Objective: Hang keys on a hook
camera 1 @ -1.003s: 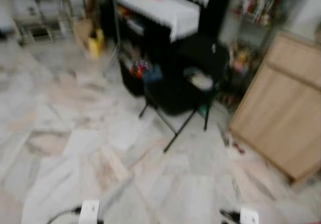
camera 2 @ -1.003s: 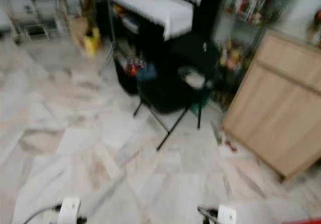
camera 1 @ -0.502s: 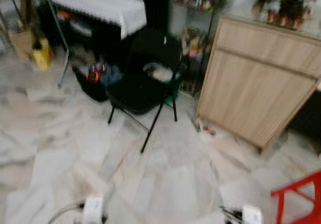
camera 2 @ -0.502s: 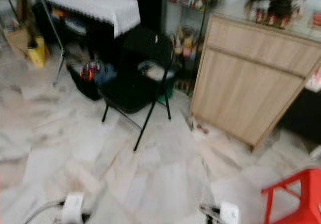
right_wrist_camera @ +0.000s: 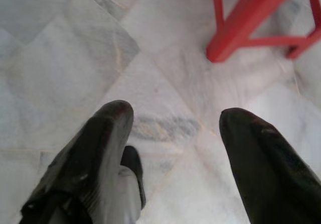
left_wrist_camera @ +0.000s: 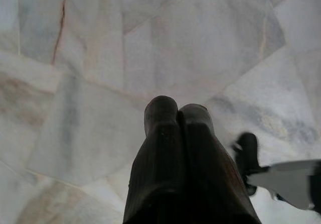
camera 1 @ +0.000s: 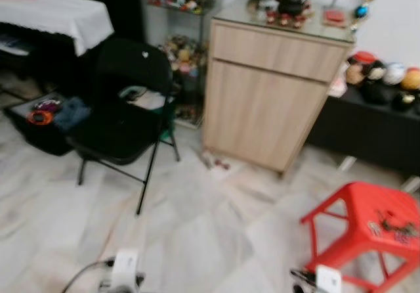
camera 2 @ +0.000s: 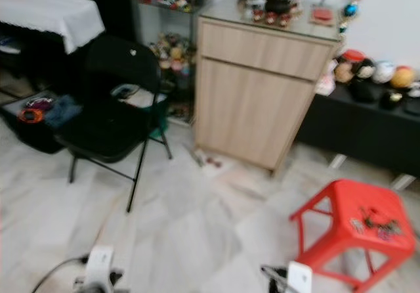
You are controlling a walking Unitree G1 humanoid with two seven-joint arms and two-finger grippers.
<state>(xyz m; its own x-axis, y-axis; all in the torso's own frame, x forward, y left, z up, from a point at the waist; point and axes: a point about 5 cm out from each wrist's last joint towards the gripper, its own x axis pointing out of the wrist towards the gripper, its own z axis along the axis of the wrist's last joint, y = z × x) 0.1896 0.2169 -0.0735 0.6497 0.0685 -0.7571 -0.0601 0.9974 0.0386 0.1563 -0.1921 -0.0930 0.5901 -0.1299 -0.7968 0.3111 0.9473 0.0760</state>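
Currently I see the keys [camera 2: 375, 225] lying on the red stool [camera 2: 341, 204], right of the wooden cabinet [camera 2: 256, 102]. Left gripper [left_wrist_camera: 178, 114] hangs over marble floor [left_wrist_camera: 90, 128], jaws closed, empty; right gripper [right_wrist_camera: 173, 121] jaws open near the stool's leg.

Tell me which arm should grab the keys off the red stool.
Right. The keys lie on the red stool on the robot's right, and the right gripper is open; the left gripper is shut.

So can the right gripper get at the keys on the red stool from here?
Probably not yet. The right gripper hangs open low over the floor beside a stool leg, while the keys lie up on the red stool seat. Nothing blocks them.
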